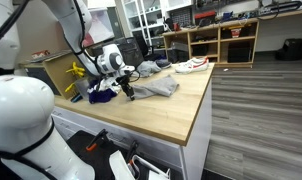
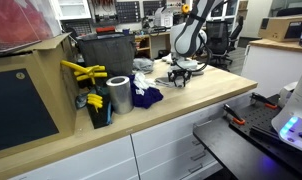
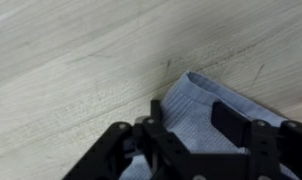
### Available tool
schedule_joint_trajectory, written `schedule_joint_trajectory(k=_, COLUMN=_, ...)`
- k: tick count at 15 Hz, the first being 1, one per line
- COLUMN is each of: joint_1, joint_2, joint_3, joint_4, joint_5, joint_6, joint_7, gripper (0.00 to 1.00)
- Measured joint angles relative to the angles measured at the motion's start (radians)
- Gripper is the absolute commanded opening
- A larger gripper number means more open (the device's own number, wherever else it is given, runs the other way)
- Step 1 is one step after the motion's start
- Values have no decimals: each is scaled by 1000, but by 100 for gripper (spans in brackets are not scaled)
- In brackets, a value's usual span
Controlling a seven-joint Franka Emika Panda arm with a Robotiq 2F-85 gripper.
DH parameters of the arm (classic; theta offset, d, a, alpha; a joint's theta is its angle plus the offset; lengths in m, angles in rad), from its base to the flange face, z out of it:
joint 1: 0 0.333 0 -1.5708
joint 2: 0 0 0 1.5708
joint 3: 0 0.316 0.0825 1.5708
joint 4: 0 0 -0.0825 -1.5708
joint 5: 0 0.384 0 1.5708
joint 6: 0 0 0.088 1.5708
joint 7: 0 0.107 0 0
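**Ann:** Looking at the hand (image 1: 128, 91), what has it got?

**Ben:** Nothing that I can make out. In the wrist view its fingers (image 3: 156, 112) stand about halfway apart, one on each side of the grey cloth (image 3: 206, 110), which lies flat on the counter (image 1: 181, 115).

**Ann:** Why set down just there?

**Ben:** My guess is that it's the hemmed end, the easiest bit of a limp thing to pinch.

**Ann:** Which way does the cloth run?

**Ben:** In the wrist view its rounded corner points to about 12 o'clock and the length trails off toward 4. In an exterior view it stretches from the hand toward 3 o'clock, with a dark blue cloth (image 1: 101, 94) off at 9.
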Motion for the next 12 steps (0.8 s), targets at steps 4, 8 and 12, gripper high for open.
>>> schedule_joint_trajectory(k=4, joint_1=0, joint_2=-16, joint_3=0, joint_4=-17, joint_5=23, joint_6=12, joint_7=-1, gripper=0)
schedule_joint_trajectory(k=8, joint_1=-8, joint_2=-81, joint_3=3, joint_4=-119, joint_5=42, joint_6=17, joint_7=-43, gripper=3)
schedule_joint_trajectory(k=12, joint_1=-20, joint_2=-199, joint_3=12, joint_4=-295, joint_5=45, joint_6=15, joint_7=-111, gripper=35)
